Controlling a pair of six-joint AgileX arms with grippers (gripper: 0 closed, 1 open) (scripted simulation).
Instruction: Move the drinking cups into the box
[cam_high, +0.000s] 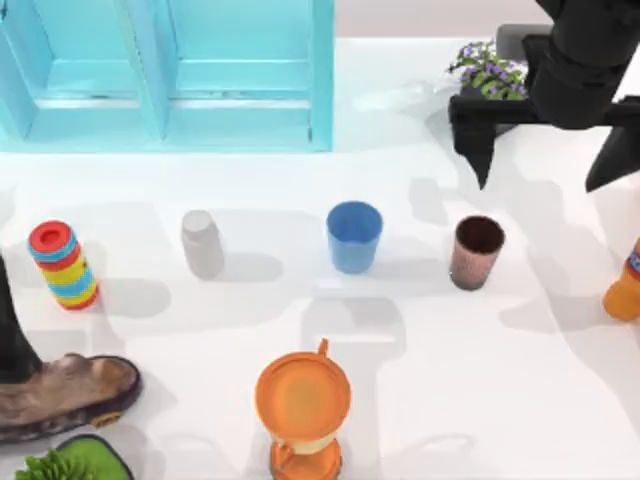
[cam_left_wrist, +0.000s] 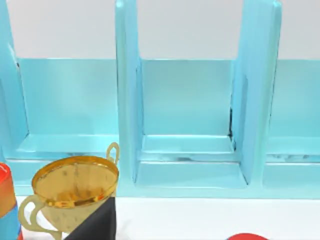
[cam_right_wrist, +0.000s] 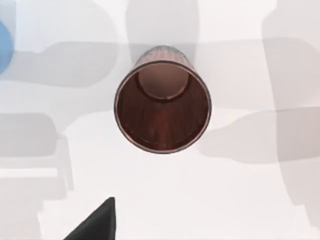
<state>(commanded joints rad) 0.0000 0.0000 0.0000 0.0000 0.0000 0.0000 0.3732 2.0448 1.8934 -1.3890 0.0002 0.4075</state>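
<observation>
The white counter (cam_high: 420, 400) carries everything. The biggest thing on it is the light-blue box (cam_high: 170, 75), an open-fronted frame with upright dividers, at about eleven o'clock along the far edge; the left wrist view looks straight into its compartments (cam_left_wrist: 187, 100).

The right gripper (cam_high: 548, 160) hangs at about two o'clock, dark and bulky, its jaws spread wide with one finger (cam_high: 478, 150) pointing down above and beyond the brown cup, clear of it. The left arm (cam_high: 12, 330) is a dark strip at the nine o'clock edge; how its jaws stand I cannot tell.

An orange two-handled trophy cup stands at six o'clock. A brown shoe (cam_high: 65, 395) lies at eight o'clock, with a green plant (cam_high: 75, 462) just nearer the edge. A stack of coloured rings (cam_high: 62, 265) topped in red stands at nine o'clock. A small potted plant with purple flowers (cam_high: 488, 70) sits at one o'clock.

The blue cup (cam_high: 354, 237) stands upright near the centre of the counter. The brown cup (cam_high: 477, 252), ribbed and pinkish on its sides, stands upright to its three o'clock, apart from it; the right wrist view looks down into its dark mouth (cam_right_wrist: 162, 107). Both are outside the box. A grey-white capped bottle (cam_high: 203, 243) stands at the blue cup's nine o'clock. An orange object (cam_high: 625, 285) is cut off at the three o'clock edge. A golden two-handled cup (cam_left_wrist: 75, 187) shows in the left wrist view before the box.
</observation>
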